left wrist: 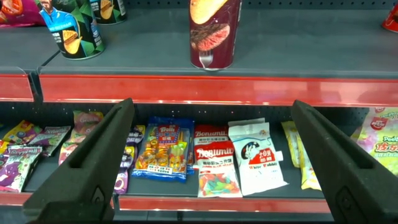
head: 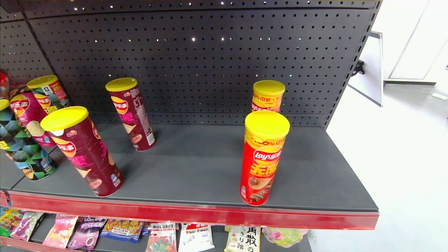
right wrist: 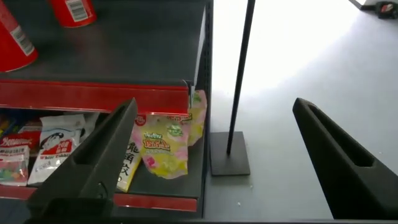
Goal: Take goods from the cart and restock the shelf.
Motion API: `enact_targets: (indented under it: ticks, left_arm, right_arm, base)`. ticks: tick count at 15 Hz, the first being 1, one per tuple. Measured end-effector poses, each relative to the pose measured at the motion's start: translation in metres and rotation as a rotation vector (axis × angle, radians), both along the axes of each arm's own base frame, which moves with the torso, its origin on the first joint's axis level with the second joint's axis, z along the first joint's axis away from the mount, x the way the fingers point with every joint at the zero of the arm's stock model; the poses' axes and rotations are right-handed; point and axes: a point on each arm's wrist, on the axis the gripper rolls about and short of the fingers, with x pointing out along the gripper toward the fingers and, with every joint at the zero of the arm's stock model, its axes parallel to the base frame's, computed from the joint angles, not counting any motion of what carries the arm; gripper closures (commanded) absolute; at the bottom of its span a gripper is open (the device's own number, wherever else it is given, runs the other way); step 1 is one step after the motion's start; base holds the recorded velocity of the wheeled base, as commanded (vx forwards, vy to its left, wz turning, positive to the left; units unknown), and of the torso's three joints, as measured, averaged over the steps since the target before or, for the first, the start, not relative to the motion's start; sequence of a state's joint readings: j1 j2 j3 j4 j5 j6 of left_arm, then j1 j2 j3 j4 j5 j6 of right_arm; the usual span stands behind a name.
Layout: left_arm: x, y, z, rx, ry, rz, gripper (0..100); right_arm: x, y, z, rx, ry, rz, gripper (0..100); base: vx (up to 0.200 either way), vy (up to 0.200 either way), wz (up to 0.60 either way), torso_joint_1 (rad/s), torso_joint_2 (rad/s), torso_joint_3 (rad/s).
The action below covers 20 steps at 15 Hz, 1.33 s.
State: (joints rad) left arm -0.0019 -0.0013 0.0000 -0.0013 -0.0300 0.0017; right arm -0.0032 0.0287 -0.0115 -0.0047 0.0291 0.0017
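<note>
Shelf (head: 196, 164) carries a maroon can (head: 84, 154) at the head view's lower left and a red can (head: 262, 164) right of centre. My left gripper (left wrist: 212, 104) and right gripper (right wrist: 215, 102) hang spread wide, empty, apparently level with the snack bags (left wrist: 163, 149) below.

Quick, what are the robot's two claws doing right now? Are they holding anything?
Left gripper: open, holding nothing.
Right gripper: open, holding nothing.
</note>
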Motion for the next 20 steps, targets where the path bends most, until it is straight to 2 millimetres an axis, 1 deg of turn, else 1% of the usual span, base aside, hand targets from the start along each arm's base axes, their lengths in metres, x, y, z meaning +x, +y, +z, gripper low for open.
enact_targets:
  ticks: [6,11,14,20]
  left_arm:
    - [0.0,0.0,0.0,0.003,0.0,0.001,0]
    - [0.0,0.0,0.0,0.003,0.0,0.001,0]
    - [0.0,0.0,0.0,0.003,-0.001,0.002,0]
    - [0.0,0.0,0.0,0.003,0.0,0.0,0]
  right_arm:
    - [-0.0014,-0.0001,-0.0039,-0.002,-0.016,0.004,0]
    - [-0.0015,-0.0001,-0.0039,-0.002,-0.017,0.005,0]
    - [-0.0015,-0.0001,-0.0039,-0.002,-0.018,0.005,0]
    - [-0.0015,-0.0001,-0.004,-0.002,-0.017,0.004,0]
  base:
    - [0.0,0.0,0.0,0.0,0.0,0.0]
    - [-0.2,0.0,0.0,0.004,0.01,0.001]
    - [0.0,0.0,0.0,0.0,0.0,0.0]
    - [0.0,0.2,0.0,0.01,0.01,0.002]
